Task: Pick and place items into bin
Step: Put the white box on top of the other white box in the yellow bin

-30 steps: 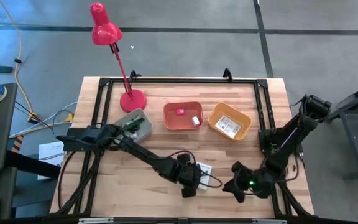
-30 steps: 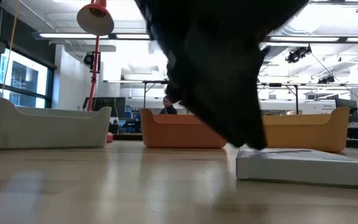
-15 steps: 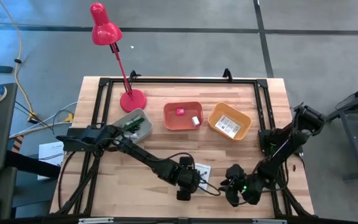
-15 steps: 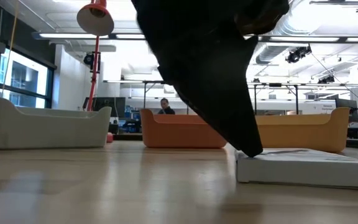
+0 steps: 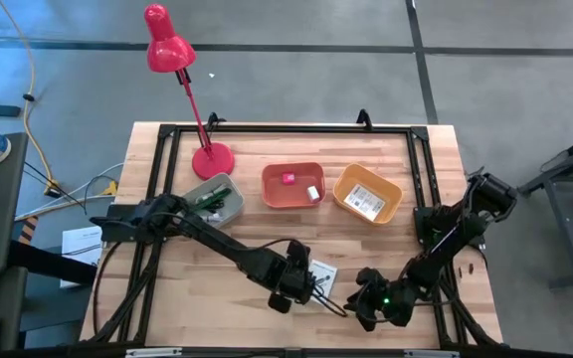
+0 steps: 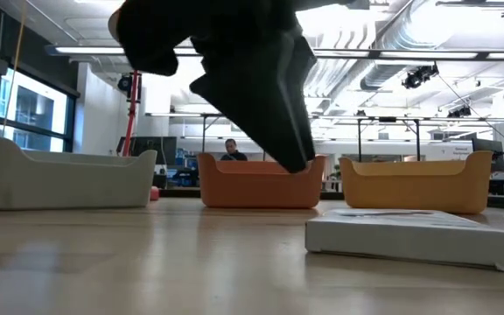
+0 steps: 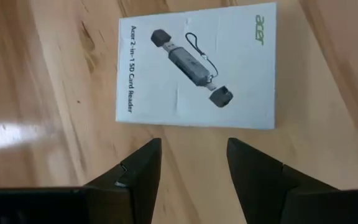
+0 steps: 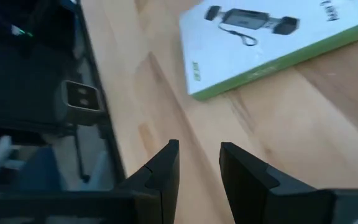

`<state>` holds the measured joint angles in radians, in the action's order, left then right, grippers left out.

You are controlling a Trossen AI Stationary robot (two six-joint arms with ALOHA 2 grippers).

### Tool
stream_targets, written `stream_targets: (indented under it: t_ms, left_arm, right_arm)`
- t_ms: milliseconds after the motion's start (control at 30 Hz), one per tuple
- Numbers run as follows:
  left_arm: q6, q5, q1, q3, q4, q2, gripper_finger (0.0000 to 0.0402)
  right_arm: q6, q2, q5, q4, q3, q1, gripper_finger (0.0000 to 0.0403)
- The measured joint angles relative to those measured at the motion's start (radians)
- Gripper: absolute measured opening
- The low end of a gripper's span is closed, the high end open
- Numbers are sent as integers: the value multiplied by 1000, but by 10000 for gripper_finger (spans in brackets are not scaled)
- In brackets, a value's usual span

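Beside white box (image 7: 197, 65), left end effector (image 7: 192, 163) pulled back

two dark jointed arms (image 5: 217, 239), black fingers (image 7: 138, 171)

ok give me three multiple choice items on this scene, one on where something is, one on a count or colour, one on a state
1. Where does the white card reader box lie?
A. in the orange bin
B. on the bare table near the front edge
C. under the lamp

2. How many bins stand in the row at the back of the table?
A. two
B. three
C. five

3. How is the left claw?
A. open, holding nothing
B. shut on the box
C. shut on a cable

Answers:
1 B, the high view shows the box flat on the wood between the two claws.
2 B, a grey bin, an orange bin and a yellow bin stand side by side.
3 A, the left wrist view shows bare wood between its fingers, with the box just beyond them.
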<state>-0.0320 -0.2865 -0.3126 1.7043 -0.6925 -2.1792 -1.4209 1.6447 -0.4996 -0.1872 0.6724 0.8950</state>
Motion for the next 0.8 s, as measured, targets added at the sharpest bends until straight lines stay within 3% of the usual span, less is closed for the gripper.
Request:
stream_targets:
  t_ms: [200, 500, 800]
  left_arm:
    - [-40, 67, 44, -44, 9, -21, 172]
    - [58, 227, 89, -155, 134, -12, 172]
    - [164, 209, 70, -177, 258, -17, 173]
  right_arm:
    - [-56, 0, 4, -80, 0, -37, 106]
    - [-147, 0, 72, -75, 0, -97, 110]
    - [-262, 0, 199, 85, 0, -91, 179]
